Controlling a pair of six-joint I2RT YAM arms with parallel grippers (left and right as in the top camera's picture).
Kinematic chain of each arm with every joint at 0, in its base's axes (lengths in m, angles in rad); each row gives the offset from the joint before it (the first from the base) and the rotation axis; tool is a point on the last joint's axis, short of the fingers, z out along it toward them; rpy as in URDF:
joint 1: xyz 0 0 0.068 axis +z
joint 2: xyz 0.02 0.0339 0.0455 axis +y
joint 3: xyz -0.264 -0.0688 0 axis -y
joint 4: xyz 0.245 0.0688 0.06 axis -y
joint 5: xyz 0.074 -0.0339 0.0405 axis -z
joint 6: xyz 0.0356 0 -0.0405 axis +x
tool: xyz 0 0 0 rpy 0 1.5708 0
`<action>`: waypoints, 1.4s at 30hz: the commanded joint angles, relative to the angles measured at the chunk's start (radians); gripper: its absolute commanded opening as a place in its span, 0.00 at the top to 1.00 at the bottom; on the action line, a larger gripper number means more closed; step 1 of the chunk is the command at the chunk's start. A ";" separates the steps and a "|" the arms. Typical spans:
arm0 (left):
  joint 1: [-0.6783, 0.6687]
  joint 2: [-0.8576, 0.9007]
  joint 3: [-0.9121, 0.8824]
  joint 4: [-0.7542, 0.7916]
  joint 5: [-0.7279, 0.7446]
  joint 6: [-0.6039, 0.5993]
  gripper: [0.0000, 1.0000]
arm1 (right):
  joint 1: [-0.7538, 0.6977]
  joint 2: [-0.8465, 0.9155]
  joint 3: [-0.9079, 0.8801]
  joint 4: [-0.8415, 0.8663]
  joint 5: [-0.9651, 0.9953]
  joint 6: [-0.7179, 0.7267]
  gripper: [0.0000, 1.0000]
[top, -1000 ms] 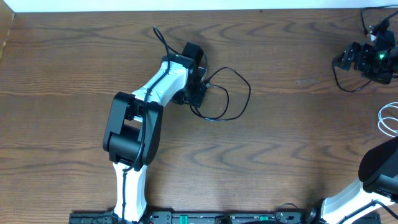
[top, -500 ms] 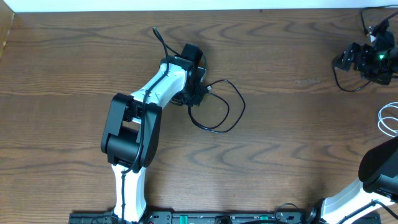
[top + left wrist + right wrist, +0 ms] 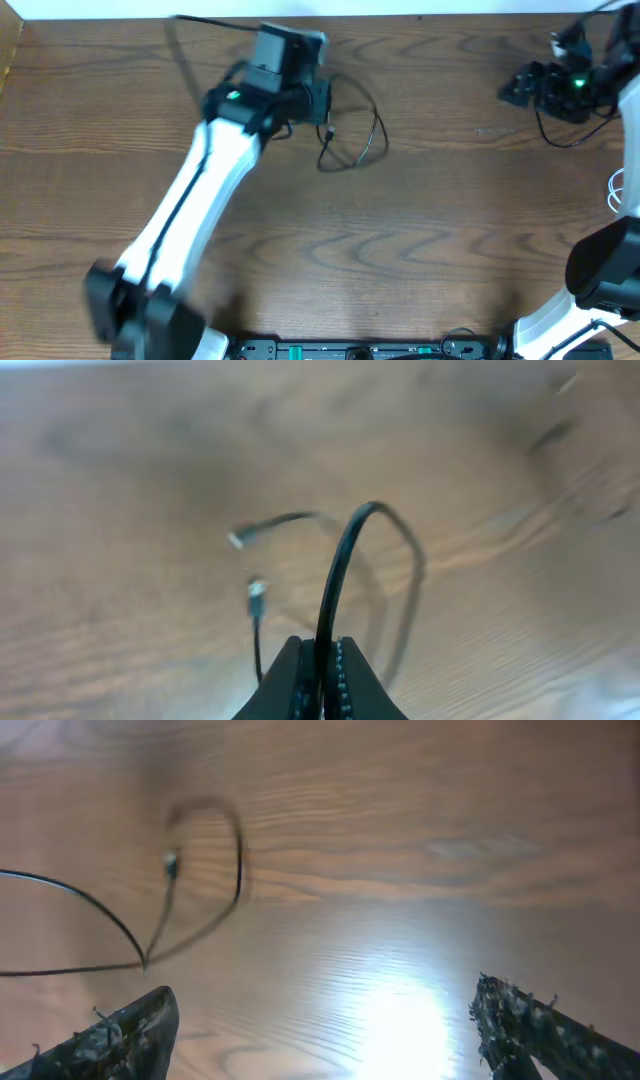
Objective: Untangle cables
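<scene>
Where the left arm slants from the lower left to the upper centre of the overhead view, the left gripper (image 3: 322, 100) sits just above a loose black cable (image 3: 352, 140).

Item 1, left gripper (image 3: 320, 652): the fingers are pressed together on the black cable (image 3: 343, 555). The wrist view shows the cord rising from between the pads in a tall arch. The rest of it trails in blurred loops over the wooden table (image 3: 450, 250). Two small plug ends (image 3: 256, 588) show left of the arch, one above the other. The blur hides whether they touch the wood.

Item 2, black cable, overhead: it is a thin loop, upper centre of the frame, hanging below and right of the left gripper, with one plug end just under the gripper.

Item 3, right gripper (image 3: 322, 1000): the fingers (image 3: 120, 1035) stand wide apart at the lower corners of the wrist view, with bare, glare-lit wood between them. Nothing is held.

Item 4, same black cable (image 3: 225, 885): it lies upper left in the right wrist view as a curved loop with a small plug, and a thin strand runs in from the left edge. It lies well apart from the spread fingers.

Item 5, white cable (image 3: 611, 195): it is a small coil at the right edge of the overhead frame, partly cut off, and lies apart from both grippers.
</scene>
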 commanded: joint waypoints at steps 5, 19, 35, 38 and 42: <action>0.002 -0.134 0.002 0.051 0.034 -0.067 0.93 | 0.143 -0.014 0.005 0.048 -0.187 -0.062 0.08; 0.002 -0.189 0.002 0.032 0.273 -0.074 0.93 | 0.306 -0.014 0.005 0.234 -0.560 -0.439 0.12; 0.002 -0.189 0.002 -0.021 0.501 -0.074 0.93 | 0.436 -0.014 0.005 0.333 -0.440 -0.428 0.99; 0.002 -0.189 0.002 -0.026 0.489 -0.074 0.93 | 0.418 -0.022 0.005 0.409 -0.417 -0.306 0.99; 0.002 -0.189 0.002 -0.026 0.468 -0.074 0.92 | 0.385 -0.055 0.018 0.519 -0.342 -0.116 0.99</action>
